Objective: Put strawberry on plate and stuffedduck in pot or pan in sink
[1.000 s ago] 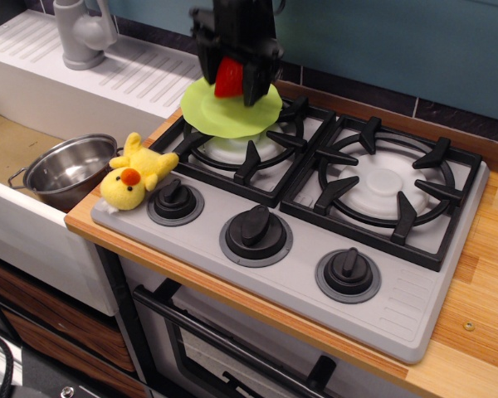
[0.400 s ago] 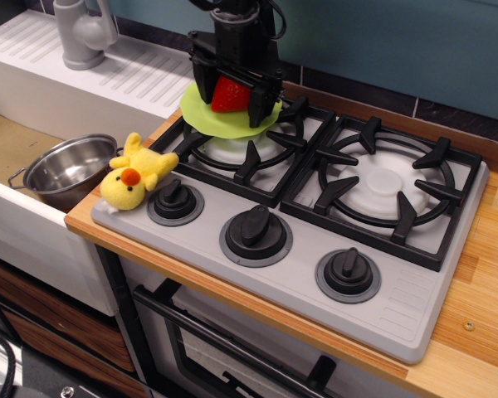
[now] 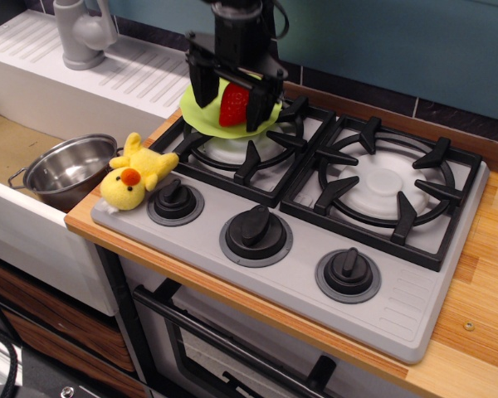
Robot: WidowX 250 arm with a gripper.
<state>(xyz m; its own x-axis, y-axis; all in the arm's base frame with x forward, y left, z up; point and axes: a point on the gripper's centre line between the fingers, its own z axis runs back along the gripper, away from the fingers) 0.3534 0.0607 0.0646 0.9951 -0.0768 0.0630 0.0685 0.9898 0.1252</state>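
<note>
The red strawberry (image 3: 235, 104) rests on the lime-green plate (image 3: 196, 111), which lies on the back-left burner grate. My gripper (image 3: 231, 108) stands over the plate, its black fingers (image 3: 200, 83) spread on either side of the strawberry with green showing in the gap, so it is open. The yellow stuffed duck (image 3: 134, 173) lies at the stove's front-left corner beside a knob. The steel pot (image 3: 65, 169) sits in the sink (image 3: 7, 143) just left of the duck.
A grey faucet (image 3: 83, 33) stands on the ribbed white drainboard (image 3: 141, 73) at the back left. Three black knobs (image 3: 256, 230) line the stove front. The right burner grate (image 3: 386, 186) is bare. Wooden counter (image 3: 481, 274) runs along the right.
My gripper came down onto the plate with the strawberry. Its fingers have spread apart and the strawberry now rests on the plate between them.
</note>
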